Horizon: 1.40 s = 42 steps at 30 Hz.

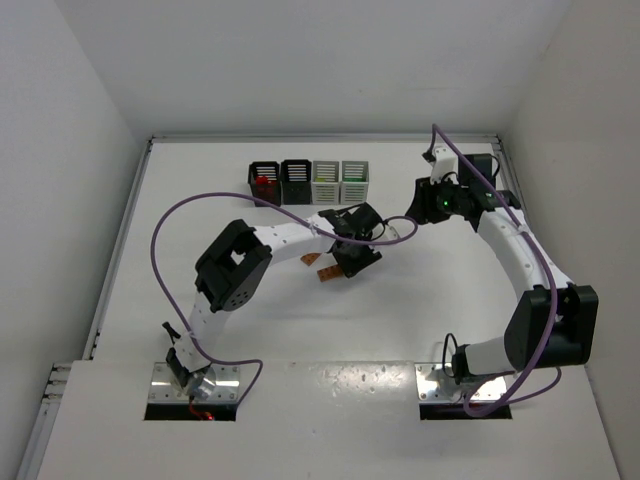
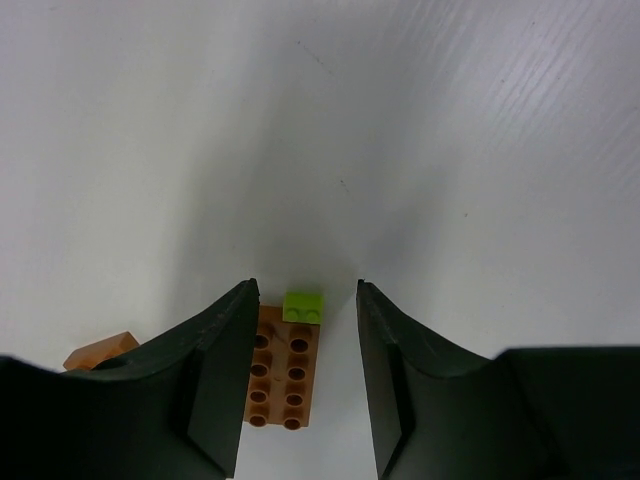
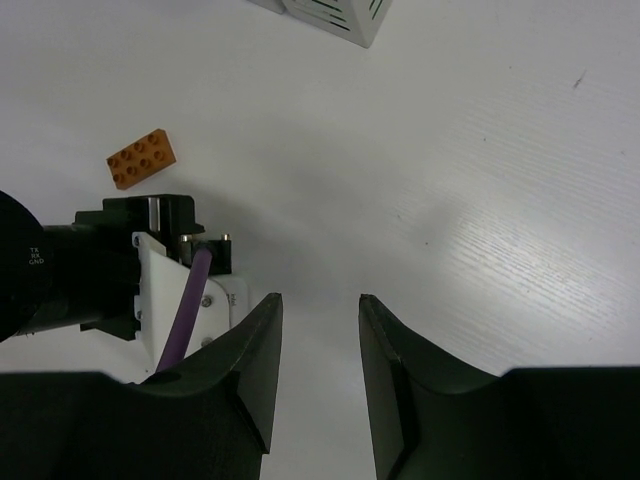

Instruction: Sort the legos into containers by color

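Note:
My left gripper (image 2: 305, 285) stands open low over the table, its jaws either side of an orange-tan lego (image 2: 282, 378). That lego lies against the left finger (image 2: 215, 370), with a gap to the right finger. A small yellow-green lego (image 2: 303, 306) sits at its far end. Another orange-tan lego (image 2: 100, 350) lies left of the finger. From above, the left gripper (image 1: 352, 256) hides the yellow-green one; the two orange-tan legos (image 1: 327, 275) show beside it. The containers (image 1: 310, 181) stand in a row at the back. My right gripper (image 3: 320, 297) is open and empty, hovering by the left wrist.
The leftmost black bin (image 1: 264, 181) holds red pieces, and the two white bins (image 1: 341, 181) hold yellow-green and green ones. In the right wrist view an orange-tan lego (image 3: 143, 158) lies beyond the left arm's wrist (image 3: 100, 270) and purple cable (image 3: 185, 305).

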Tool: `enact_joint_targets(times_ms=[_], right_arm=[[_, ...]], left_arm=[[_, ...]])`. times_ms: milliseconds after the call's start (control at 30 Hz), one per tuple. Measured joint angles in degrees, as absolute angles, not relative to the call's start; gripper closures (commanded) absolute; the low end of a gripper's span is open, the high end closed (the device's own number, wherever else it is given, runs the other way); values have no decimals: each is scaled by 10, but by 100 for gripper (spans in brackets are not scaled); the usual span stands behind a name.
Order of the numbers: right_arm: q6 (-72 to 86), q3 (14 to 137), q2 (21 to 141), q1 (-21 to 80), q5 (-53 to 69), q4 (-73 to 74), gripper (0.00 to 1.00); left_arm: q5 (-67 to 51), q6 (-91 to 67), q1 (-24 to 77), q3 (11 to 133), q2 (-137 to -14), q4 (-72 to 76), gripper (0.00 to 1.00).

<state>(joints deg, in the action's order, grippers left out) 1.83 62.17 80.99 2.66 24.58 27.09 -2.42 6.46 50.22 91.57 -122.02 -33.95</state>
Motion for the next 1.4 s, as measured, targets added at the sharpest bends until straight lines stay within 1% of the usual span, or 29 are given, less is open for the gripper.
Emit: enact_joint_targets(times_ms=[567,1033,1267,1400], right_arm=[[20,622,810,23,263,271,63],[20,622,816,20,267,271,63],[20,622,818,20,271,271,63],[20,622,818,20,271,271,63]], left_arm=[[-23,74,486,915,-1220,-340,56],[-35,75,487,895,-1220,-332,57],[-39,76,488,894,-1220,-329,73],[-41,78,490,894,-1220,-329,76]])
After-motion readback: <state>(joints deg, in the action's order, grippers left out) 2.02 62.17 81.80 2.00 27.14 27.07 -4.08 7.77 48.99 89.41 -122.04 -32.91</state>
